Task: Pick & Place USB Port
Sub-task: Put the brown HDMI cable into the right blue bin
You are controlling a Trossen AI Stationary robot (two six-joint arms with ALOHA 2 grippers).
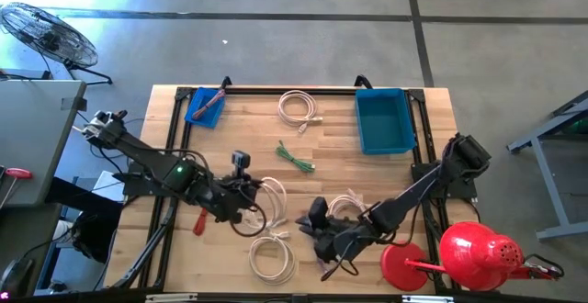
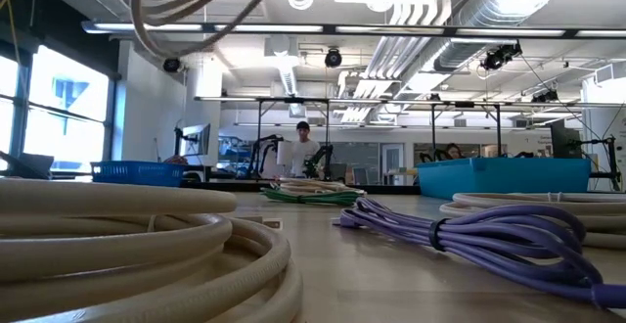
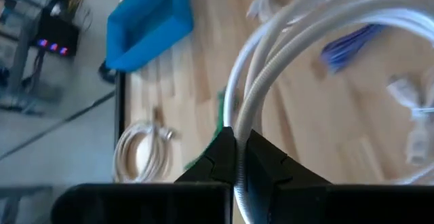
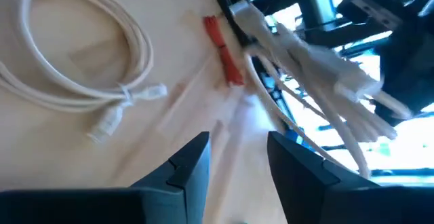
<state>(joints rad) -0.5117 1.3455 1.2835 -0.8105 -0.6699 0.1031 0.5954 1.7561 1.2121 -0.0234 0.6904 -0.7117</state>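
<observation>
My left gripper is shut on a coiled white cable and holds it above the wooden table, left of the middle. In the low view its loop hangs at the top. My right gripper stands open over bare wood near the front, with nothing between its fingers; in the high view it is right of a second white coil, which lies flat on the table. A purple cable bundle lies by the right arm. My left gripper pinches several strands of the white coil between its two fingers, at one spot on the loop. The fingers slant down toward the right. The rest of the loop arcs out beyond the fingertips, lifted off the table.
At the far edge stand a large blue bin on the right and a small blue tray on the left. Between them lies a third white coil. A green cable lies mid-table. A red desk lamp stands front right, a red cable bundle front left.
</observation>
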